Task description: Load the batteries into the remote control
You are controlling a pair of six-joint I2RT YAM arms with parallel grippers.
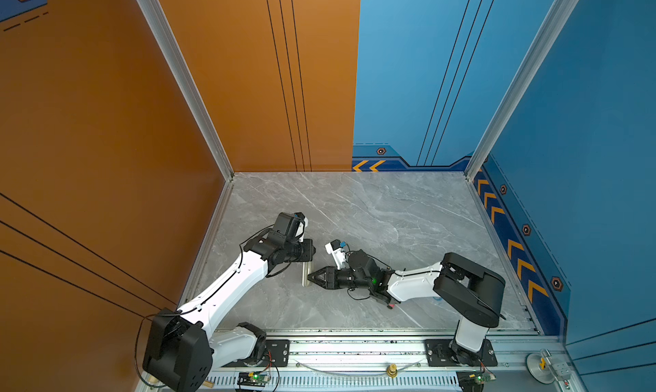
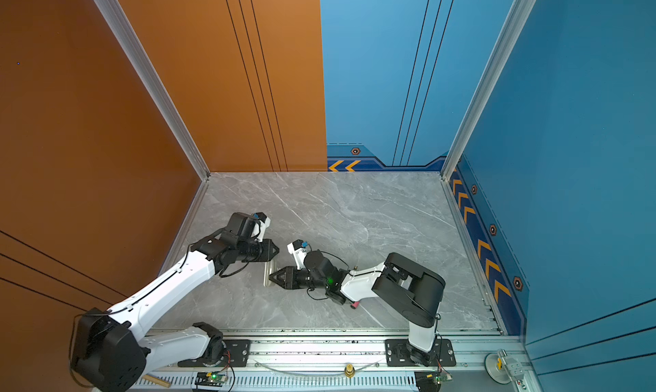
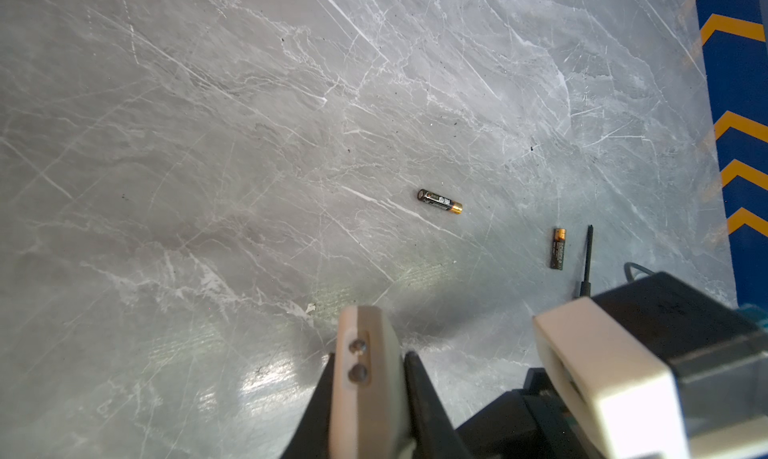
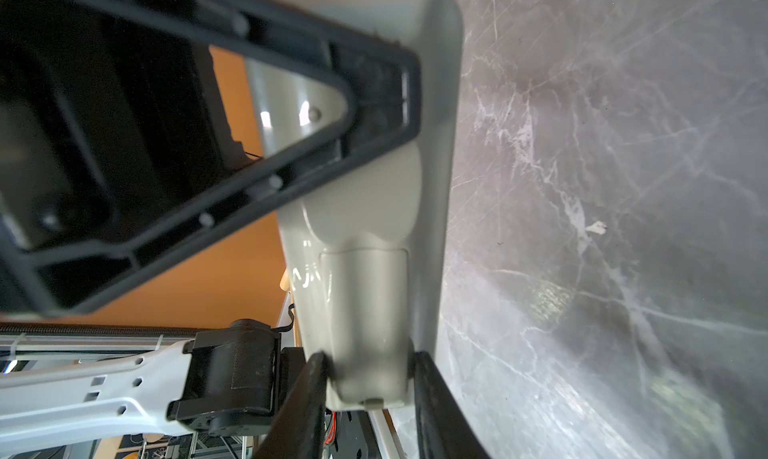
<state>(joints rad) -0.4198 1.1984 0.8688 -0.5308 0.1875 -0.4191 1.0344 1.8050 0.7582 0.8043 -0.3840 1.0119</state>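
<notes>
Right wrist view shows both my grippers at the remote (image 4: pixel 365 295): left gripper (image 4: pixel 374 104) clamping it, right gripper (image 4: pixel 368 378) still closing. I'd steady it back-up before fetching the batteries (image 3: pixel 439 201).

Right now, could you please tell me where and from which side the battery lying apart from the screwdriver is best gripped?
Probably mid-body on the battery, from straight above, jaws across its length: it lies flat on the bare table, clear all round, unlike the other battery close beside the screwdriver.
</notes>
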